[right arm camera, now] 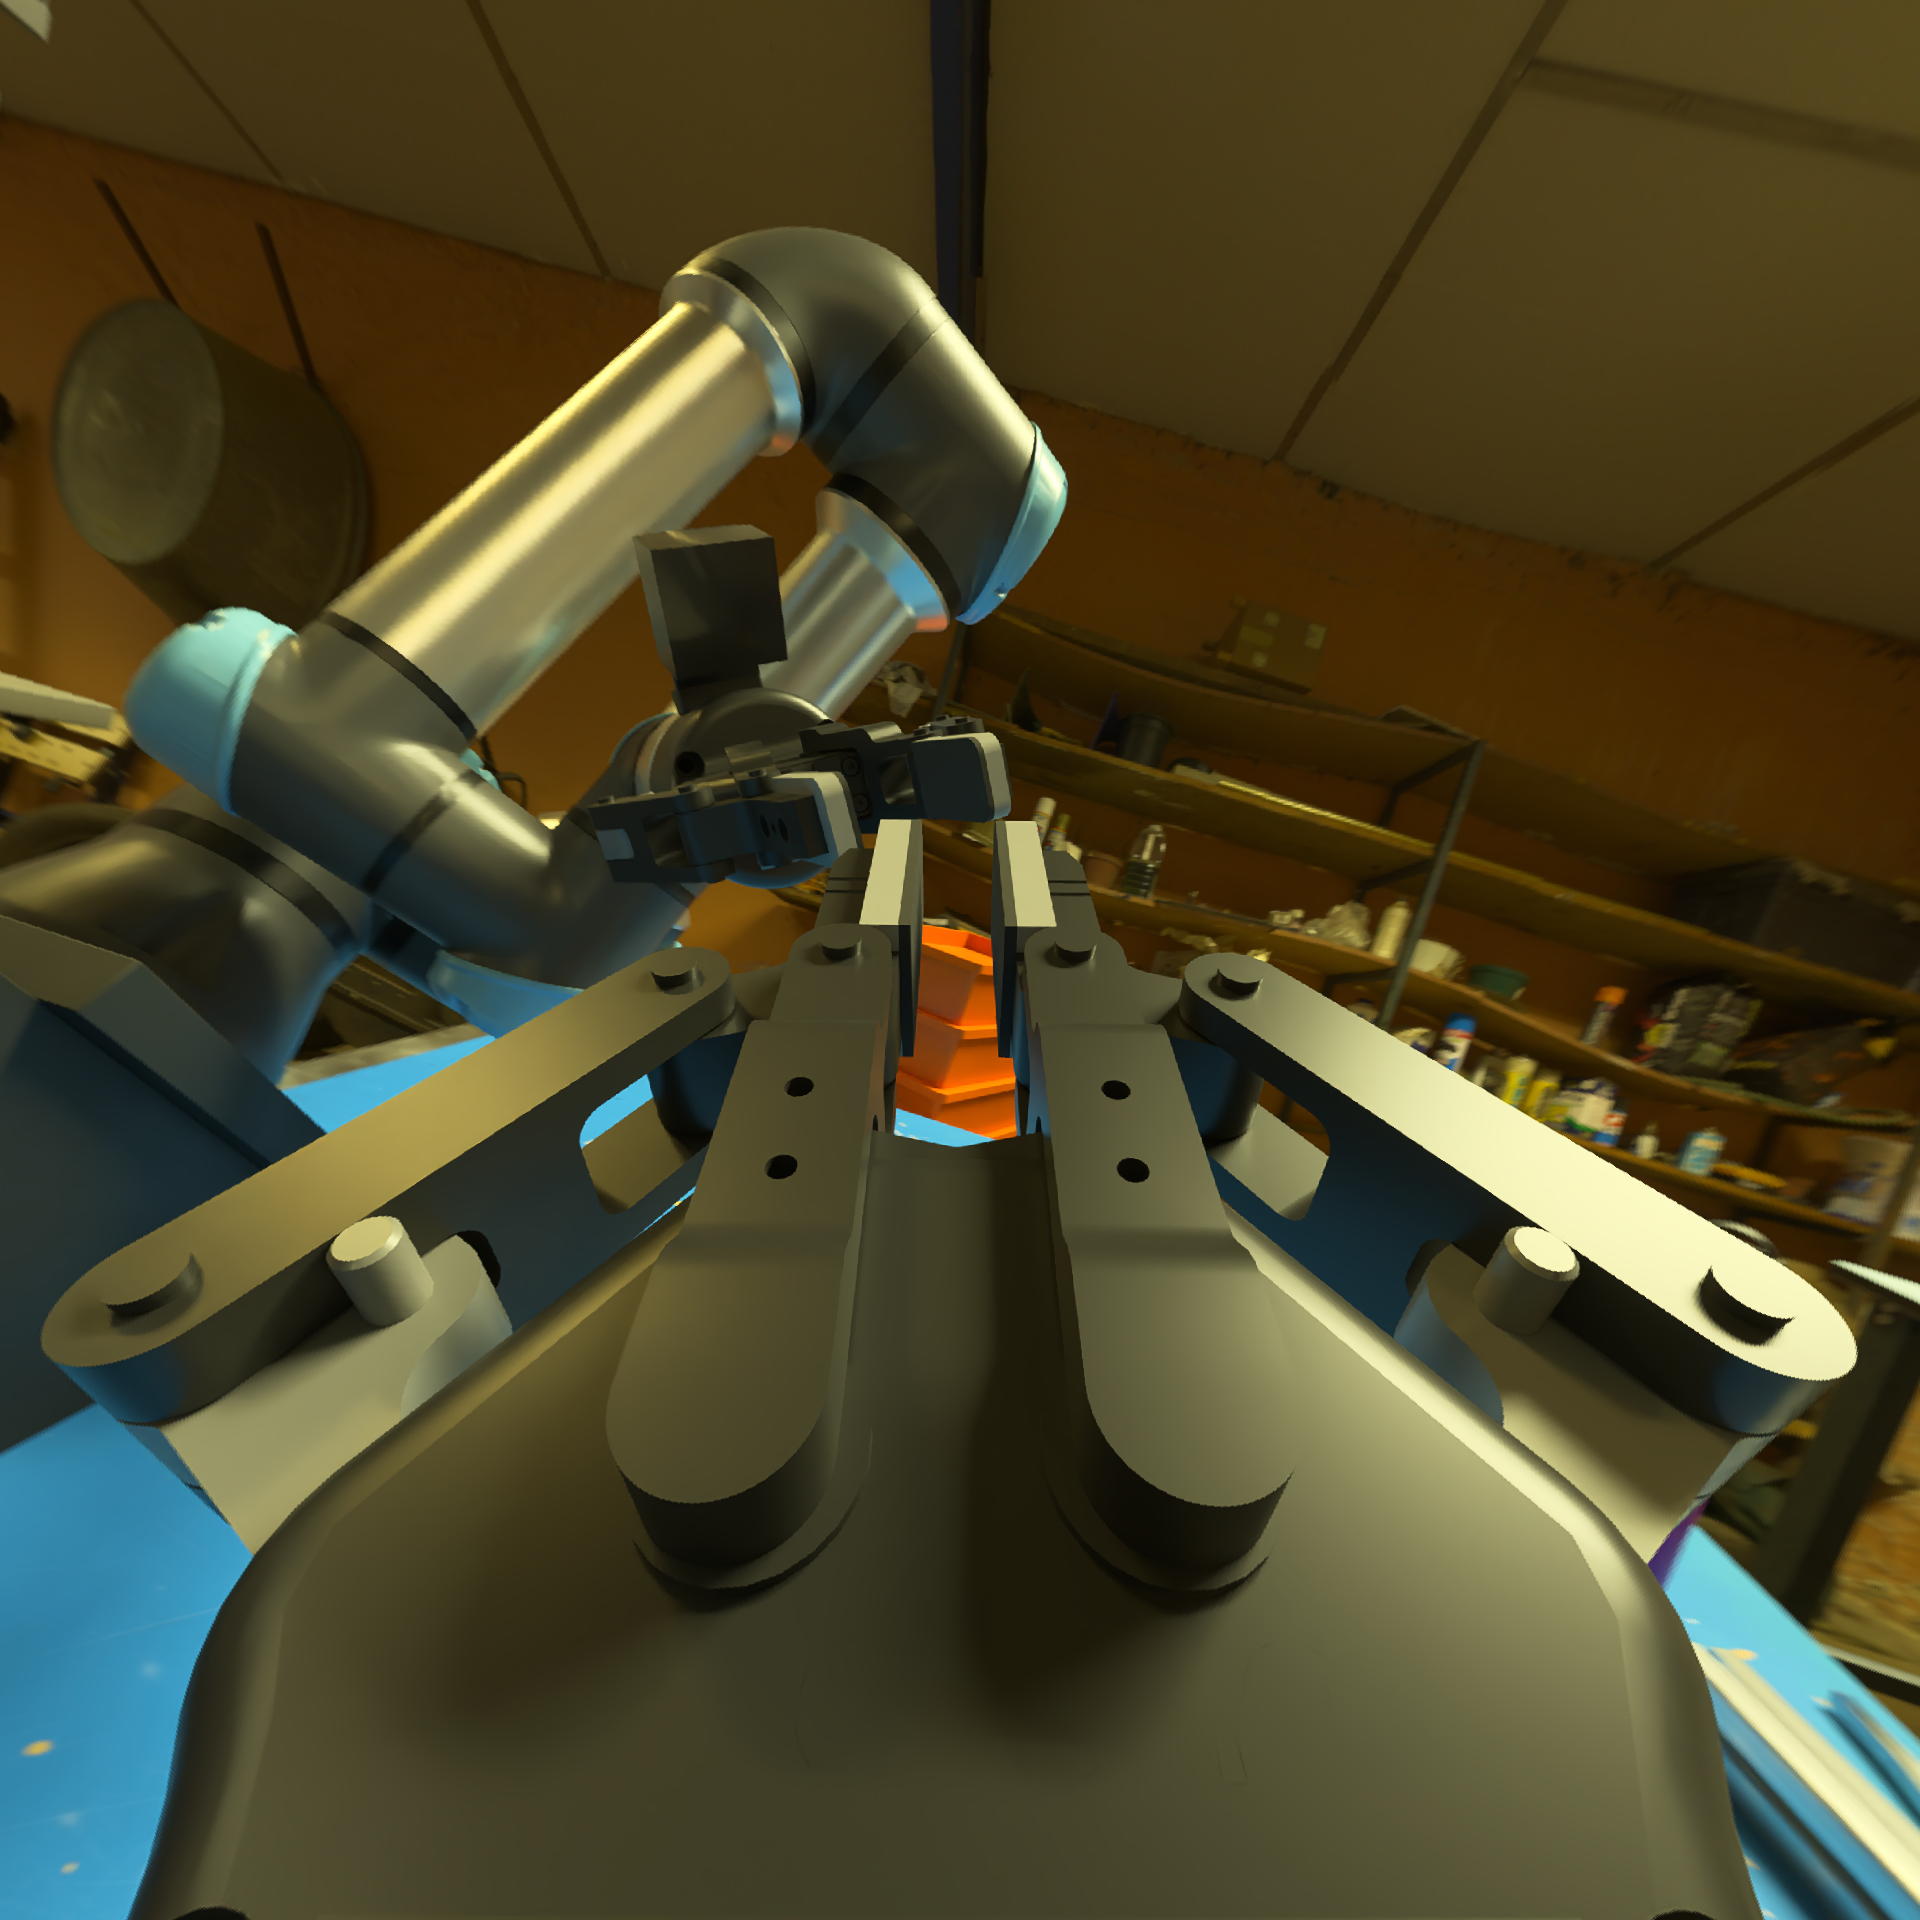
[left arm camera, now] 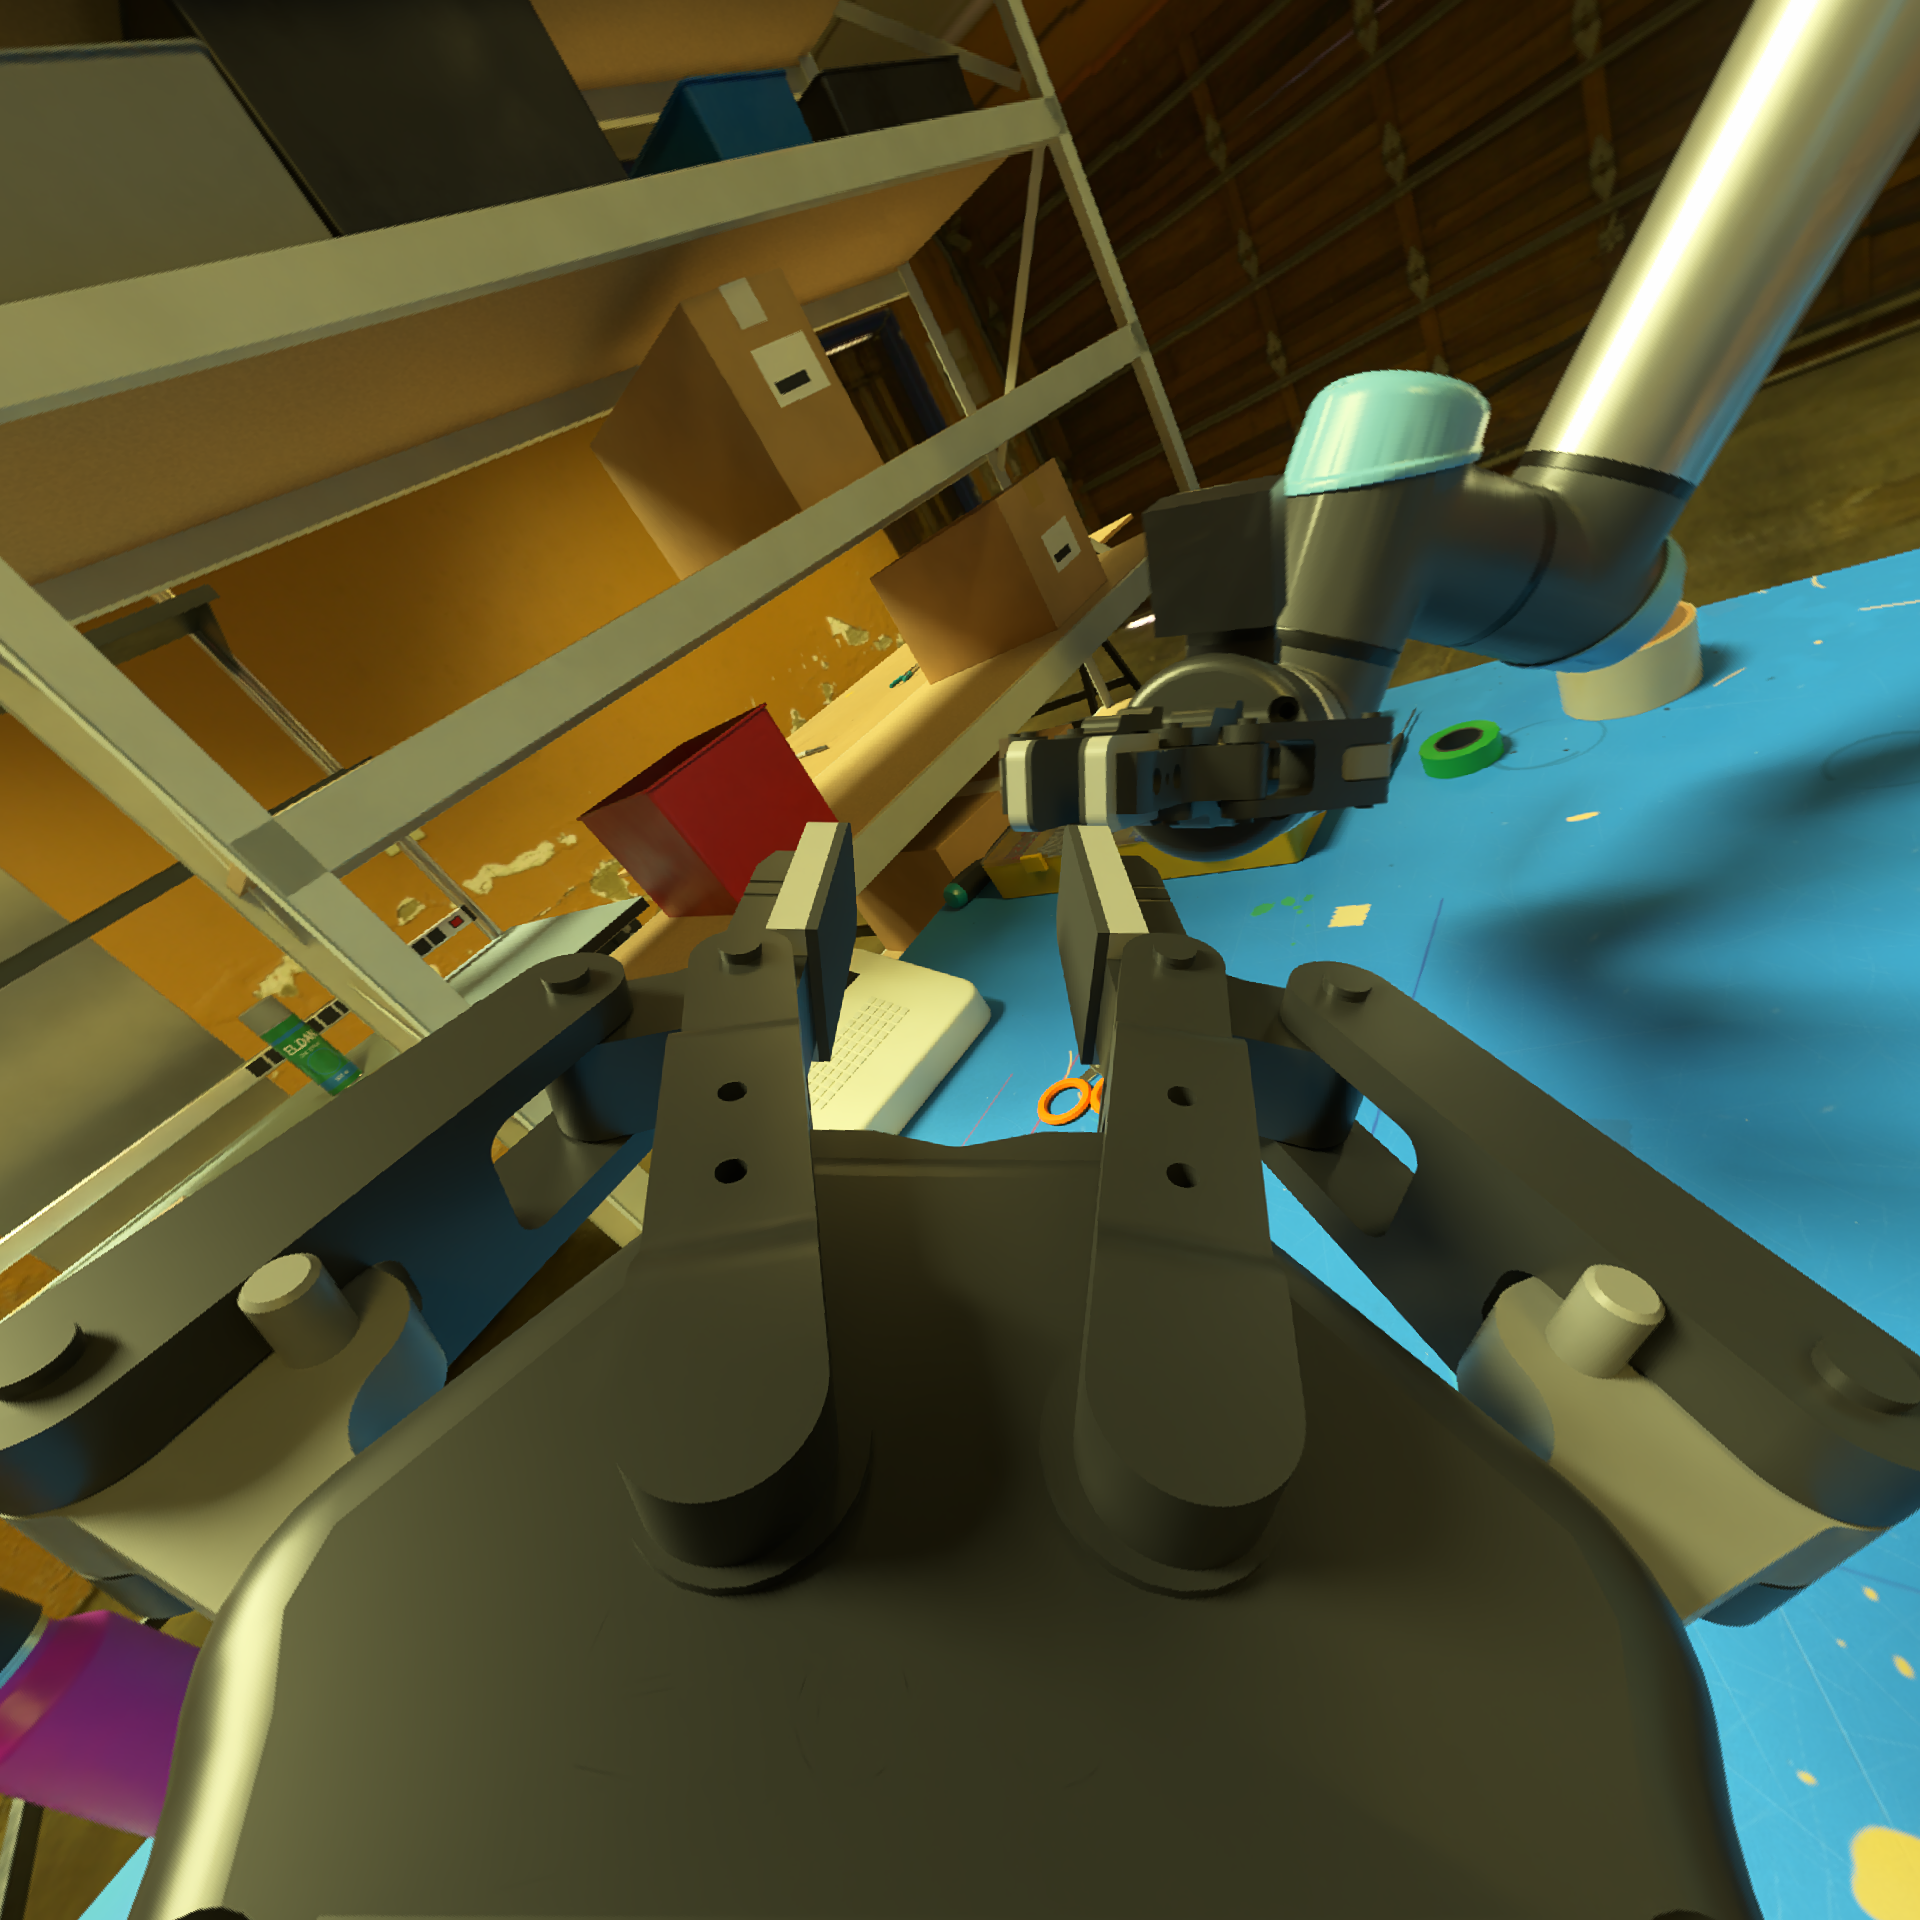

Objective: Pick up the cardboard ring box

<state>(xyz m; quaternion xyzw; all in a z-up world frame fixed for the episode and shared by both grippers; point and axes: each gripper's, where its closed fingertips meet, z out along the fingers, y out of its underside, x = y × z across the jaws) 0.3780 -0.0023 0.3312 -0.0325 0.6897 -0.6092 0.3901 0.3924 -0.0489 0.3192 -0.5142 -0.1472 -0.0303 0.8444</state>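
Both matte-grey grippers empty: left gripper [left arm camera: 956, 914] fingers apart, right gripper [right arm camera: 957, 894] narrow gap, over blue mat [left arm camera: 1558, 987].

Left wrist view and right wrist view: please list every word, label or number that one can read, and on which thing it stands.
I do not copy out writing; here is what bears it.
Green packet, lower left: white printed letters.
Tall cardboard box: white labels with a dark mark, no letters legible.
Low cardboard box: the same.
Bottles and cans, right wrist view: labels too small to read.
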